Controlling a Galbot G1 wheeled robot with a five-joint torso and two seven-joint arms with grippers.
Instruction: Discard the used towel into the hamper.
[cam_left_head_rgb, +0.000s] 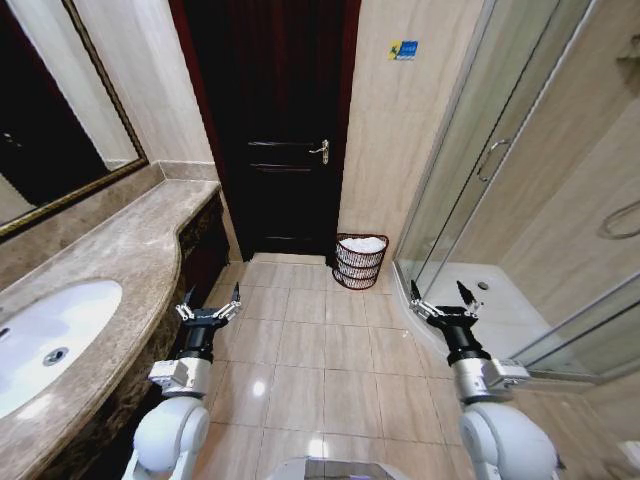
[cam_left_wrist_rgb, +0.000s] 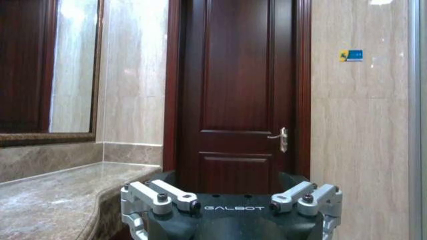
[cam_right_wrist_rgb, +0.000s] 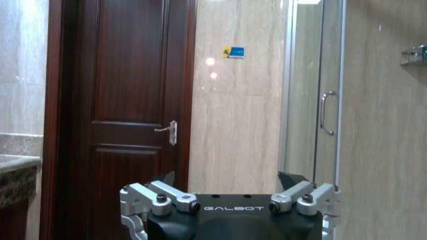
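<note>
Partly, the scene was cut off: the sink (cam_left_head_rgb: 45, 345) ran out of the head view at the left edge, and the shower enclosure (cam_left_head_rgb: 520, 200) was seen through glass, so its inside was hard to read. Something white lay in the hamper (cam_left_head_rgb: 360, 261) (most likely the towel (cam_left_head_rgb: 364, 244), but its shape was not clear).

The hamper stood on the floor against the tiled wall, just beside the dark wooden door (cam_left_head_rgb: 280, 120) and near the corner of the shower glass. It was well apart from both pincers, further ahead of them, between their two lines and a little closer to the right one. The left gripper (cam_left_head_rgb: 209, 303) hung beside the edge of the marble counter (cam_left_head_rgb: 120, 260), fingers spread wide and holding nothing. The right gripper (cam_left_head_rgb: 440, 297) hung near the shower base, spread in the same way and also empty.

The floor (cam_left_head_rgb: 300, 340) was of beige glossy tiles with light reflections. A framed mirror (cam_left_head_rgb: 60, 110) hung above the counter.
</note>
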